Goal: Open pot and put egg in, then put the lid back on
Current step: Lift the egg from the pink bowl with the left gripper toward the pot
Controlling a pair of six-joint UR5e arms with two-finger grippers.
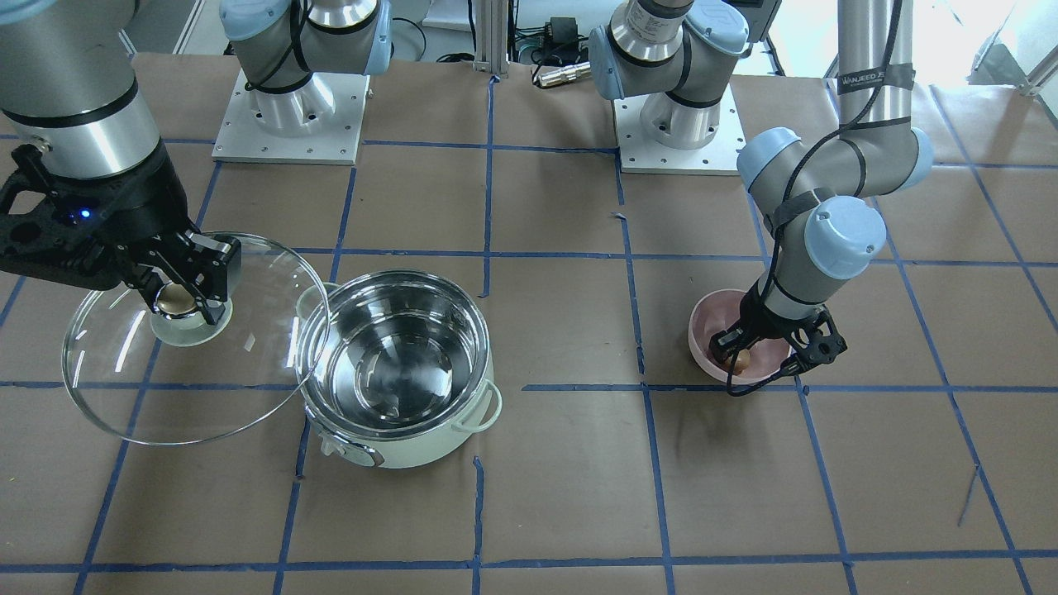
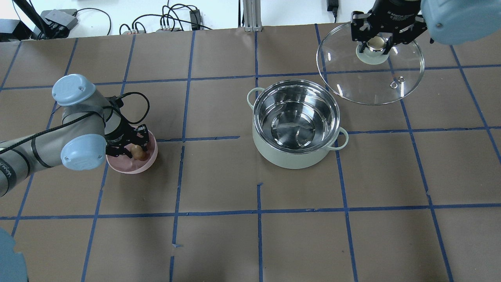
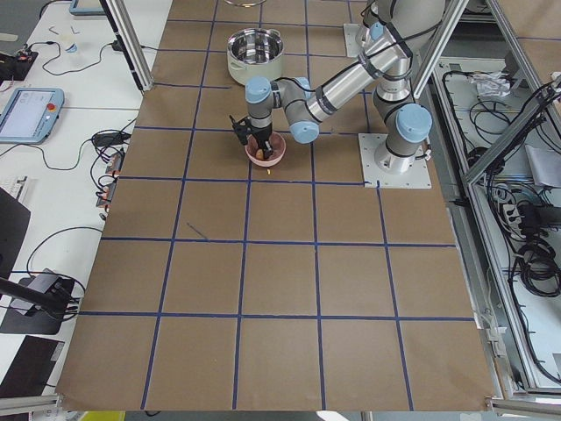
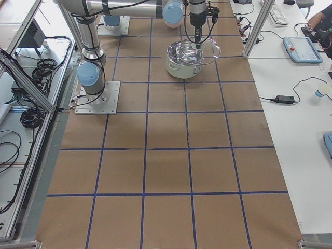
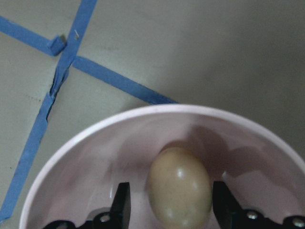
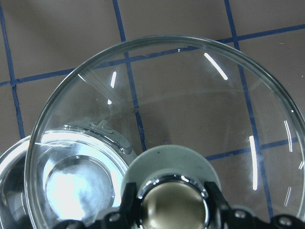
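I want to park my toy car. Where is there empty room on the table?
Bare table lies between the pink bowl and the pot, and all along the overhead view's lower edge. Crowded: at the bowl, where the left gripper straddles the egg, and beside the pot, where the right gripper holds the lid.

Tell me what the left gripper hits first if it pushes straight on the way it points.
Probably the bowl floor: the egg lies between the open jaws of the left gripper, which would pass either side. Depth unclear.
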